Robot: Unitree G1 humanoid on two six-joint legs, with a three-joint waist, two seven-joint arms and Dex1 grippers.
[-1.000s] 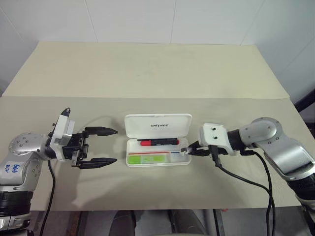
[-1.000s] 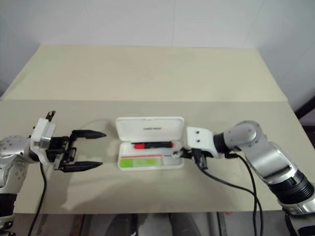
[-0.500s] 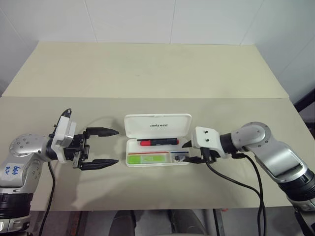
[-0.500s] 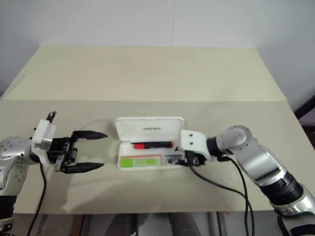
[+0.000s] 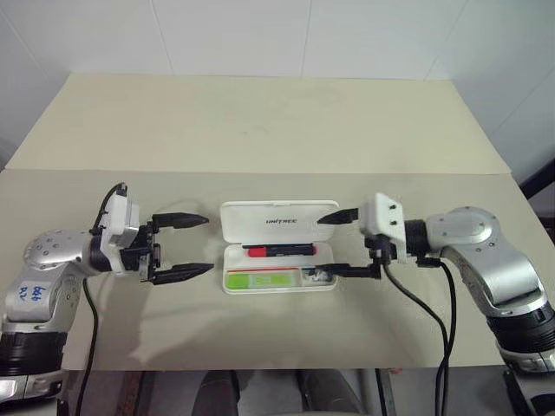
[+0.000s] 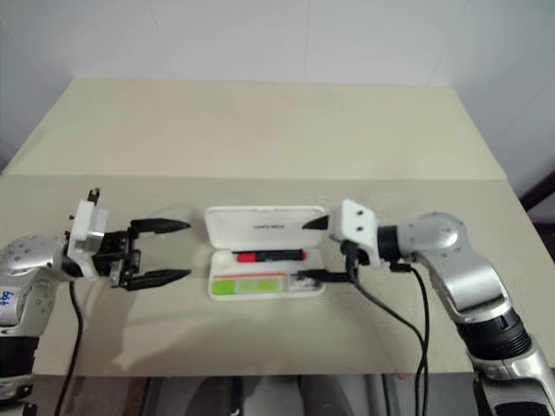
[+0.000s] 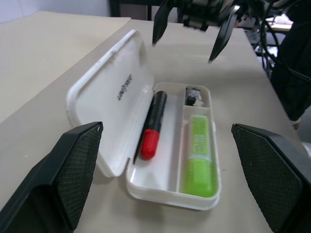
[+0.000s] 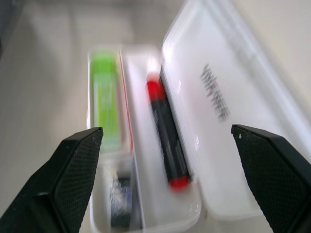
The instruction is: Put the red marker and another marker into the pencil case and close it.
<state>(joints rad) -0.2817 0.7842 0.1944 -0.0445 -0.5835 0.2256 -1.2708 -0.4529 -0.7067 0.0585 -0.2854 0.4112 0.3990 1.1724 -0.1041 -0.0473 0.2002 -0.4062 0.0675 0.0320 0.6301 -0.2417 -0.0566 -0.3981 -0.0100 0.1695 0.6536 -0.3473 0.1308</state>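
Since a second ago my right jaws (image 5: 335,243) have risen off the case's end and spread wide; before, they sat low and pinched at the small compartment. My left jaws (image 5: 184,247) have kept their wide gape.

From the head views, the pencil case (image 5: 277,224) lies open on the counter (image 5: 260,130) between my two jaws, lid tilted up on the far side. My right jaws straddle its end: one finger near the lid's corner, the other over the base's near corner. My left jaws stand just beside the opposite end, apart from it, holding nothing.

In the left wrist view, the red marker (image 7: 153,125) lies in the compartment next to the lid, and the green highlighter (image 7: 199,155) in the outer one. A small dark item (image 7: 194,95) sits in the end compartment nearest my right jaws; I cannot tell what it is.

In the right wrist view, blurred, marker and highlighter lie side by side straight ahead of my empty, wide fingers (image 8: 73,170).
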